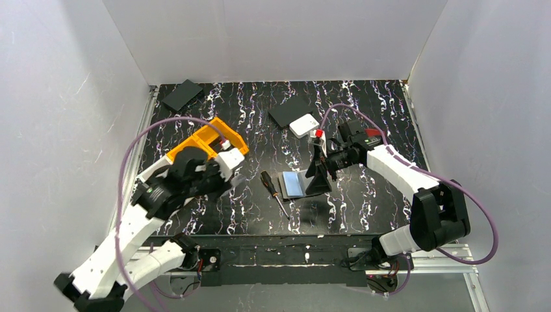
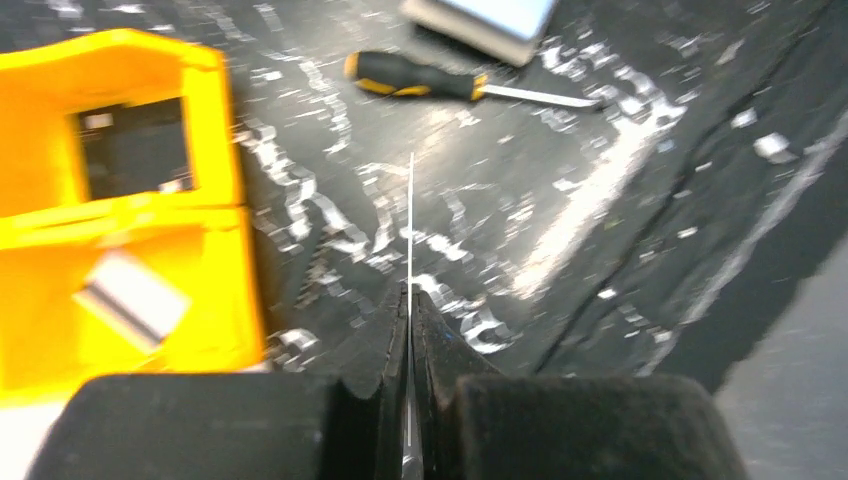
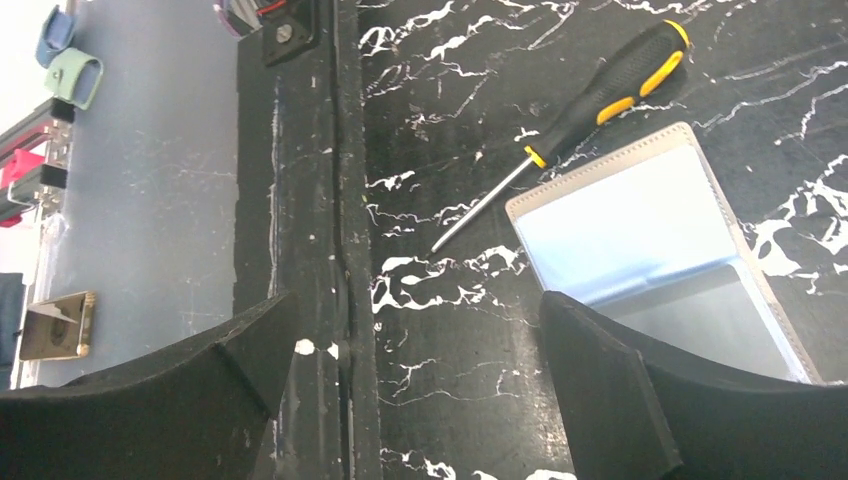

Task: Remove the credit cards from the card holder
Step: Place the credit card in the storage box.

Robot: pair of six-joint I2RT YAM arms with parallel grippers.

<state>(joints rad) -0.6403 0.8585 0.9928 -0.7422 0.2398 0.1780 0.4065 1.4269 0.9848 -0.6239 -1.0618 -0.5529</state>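
The card holder [image 1: 294, 184] lies open on the black marbled table, pale blue inside up; it also shows in the right wrist view [image 3: 650, 225] and at the top of the left wrist view [image 2: 490, 18]. I cannot tell a card from its lining. My left gripper [image 1: 234, 170] [image 2: 410, 292] is shut on a thin credit card [image 2: 410, 215], seen edge-on as a white line, held above the table beside the orange bin. My right gripper [image 1: 318, 175] [image 3: 418, 300] is open and empty, well above the holder's right half, with one finger [image 3: 610, 390] over it.
An orange bin [image 1: 206, 140] [image 2: 120, 200] stands left of centre. A black and yellow screwdriver [image 1: 275, 193] [image 3: 600, 90] [image 2: 420, 78] lies just left of the holder. A white square box [image 1: 304, 125] and two flat black rectangles [image 1: 289, 109] [image 1: 182, 95] lie at the back.
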